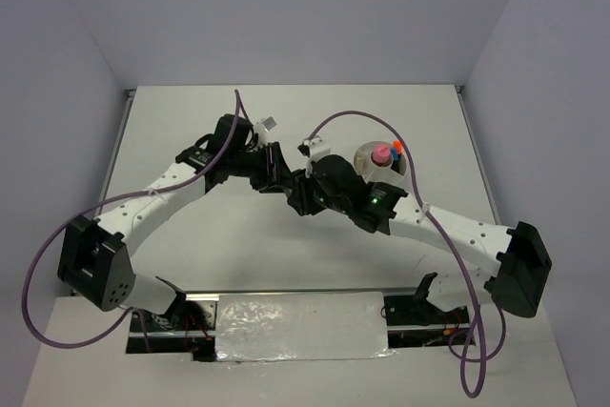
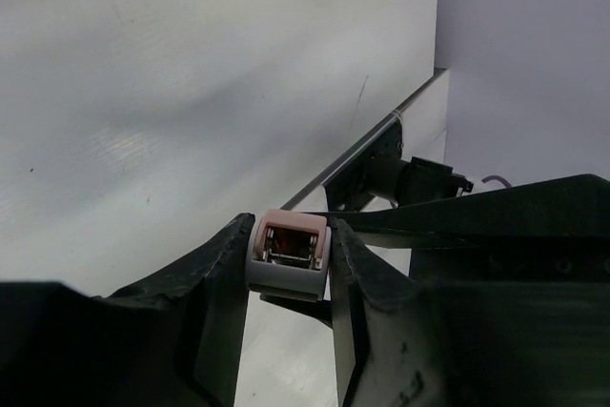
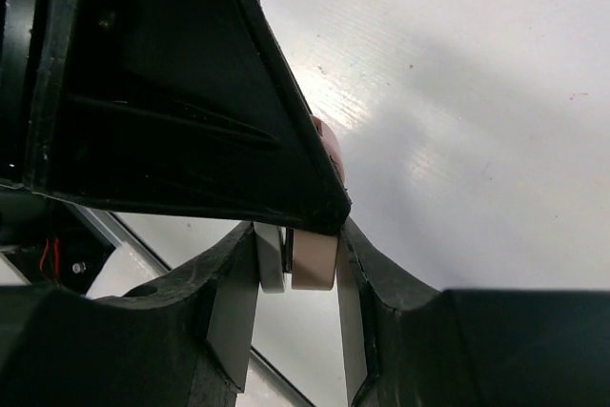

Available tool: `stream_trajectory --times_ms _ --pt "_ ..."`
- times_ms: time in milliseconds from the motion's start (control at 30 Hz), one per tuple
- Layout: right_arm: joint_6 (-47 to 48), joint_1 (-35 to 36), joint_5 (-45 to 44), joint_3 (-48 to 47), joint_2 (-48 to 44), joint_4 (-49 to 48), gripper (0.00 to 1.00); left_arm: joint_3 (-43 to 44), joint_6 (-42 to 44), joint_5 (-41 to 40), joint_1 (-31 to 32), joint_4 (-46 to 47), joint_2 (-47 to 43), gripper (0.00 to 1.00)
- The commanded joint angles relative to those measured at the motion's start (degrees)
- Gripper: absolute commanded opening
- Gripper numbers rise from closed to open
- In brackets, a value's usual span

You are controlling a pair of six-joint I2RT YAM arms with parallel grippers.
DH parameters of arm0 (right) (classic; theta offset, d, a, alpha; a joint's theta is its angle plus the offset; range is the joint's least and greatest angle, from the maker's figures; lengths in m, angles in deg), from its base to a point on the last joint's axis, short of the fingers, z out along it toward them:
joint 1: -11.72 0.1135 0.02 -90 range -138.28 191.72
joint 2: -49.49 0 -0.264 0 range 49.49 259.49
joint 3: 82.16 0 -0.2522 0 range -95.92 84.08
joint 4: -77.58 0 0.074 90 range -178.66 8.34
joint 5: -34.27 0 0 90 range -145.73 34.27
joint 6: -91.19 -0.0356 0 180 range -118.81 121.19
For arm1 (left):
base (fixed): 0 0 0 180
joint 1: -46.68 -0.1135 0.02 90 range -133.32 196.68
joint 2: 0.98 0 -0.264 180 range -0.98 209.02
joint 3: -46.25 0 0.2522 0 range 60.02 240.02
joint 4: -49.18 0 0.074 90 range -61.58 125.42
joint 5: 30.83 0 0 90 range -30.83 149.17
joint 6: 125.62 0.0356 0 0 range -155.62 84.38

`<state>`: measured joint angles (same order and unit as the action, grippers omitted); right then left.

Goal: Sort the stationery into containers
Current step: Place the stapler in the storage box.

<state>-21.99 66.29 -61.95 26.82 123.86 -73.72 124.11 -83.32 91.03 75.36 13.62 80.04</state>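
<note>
Your two arms reach in from their bases at the near edge and meet over the middle of the table [image 1: 191, 121], the left gripper [image 2: 289, 254] coming from the left and the right gripper [image 3: 297, 256] from the right. Between them sits a small block [image 2: 289, 269], and each gripper has one finger against either side of it. In the right wrist view, a left finger lies just above the block. The tub [image 1: 366, 156] stands on the table right of that meeting point, just behind the right arm. Inside it a cylinder [image 1: 380, 153] stands upright, with the markers [image 1: 396, 149] just to its right.
</note>
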Motion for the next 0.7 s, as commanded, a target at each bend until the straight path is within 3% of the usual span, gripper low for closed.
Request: stream_trajectory --times_ms 0,67,133,167,300,467,567,667 --pt "-1.6 -1.5 -2.7 0.8 -3.2 -1.4 0.37 3.1 0.1 3.5 1.7 1.1 0.9 0.01" --pt "-2.9 -2.7 -3.8 1.9 -4.9 -0.2 0.51 6.0 1.6 0.2 2.7 -1.0 1.8 0.00" --pt "-5.0 -5.0 -4.0 4.5 -8.3 0.5 0.92 10.6 4.9 -1.7 4.8 -2.7 4.0 0.00" --pt "-6.2 -6.0 -4.7 6.5 -9.8 1.1 1.00 12.2 6.6 -3.3 5.8 -2.8 4.8 0.00" --pt "-13.7 -10.7 -10.2 8.5 -19.8 9.3 1.00 19.1 15.9 -5.1 8.4 0.3 10.4 0.00" --pt "-21.0 -13.9 -17.5 5.9 -37.6 24.9 1.00 29.2 25.2 -0.4 10.3 6.3 20.0 0.00" --pt "-27.0 -14.5 -24.1 0.9 -42.8 37.0 1.00 33.9 29.3 1.8 12.3 6.8 25.7 0.00" --pt "-32.9 -14.7 -28.6 -6.3 -41.6 51.0 1.00 39.9 35.0 0.3 15.9 4.9 30.2 0.00"
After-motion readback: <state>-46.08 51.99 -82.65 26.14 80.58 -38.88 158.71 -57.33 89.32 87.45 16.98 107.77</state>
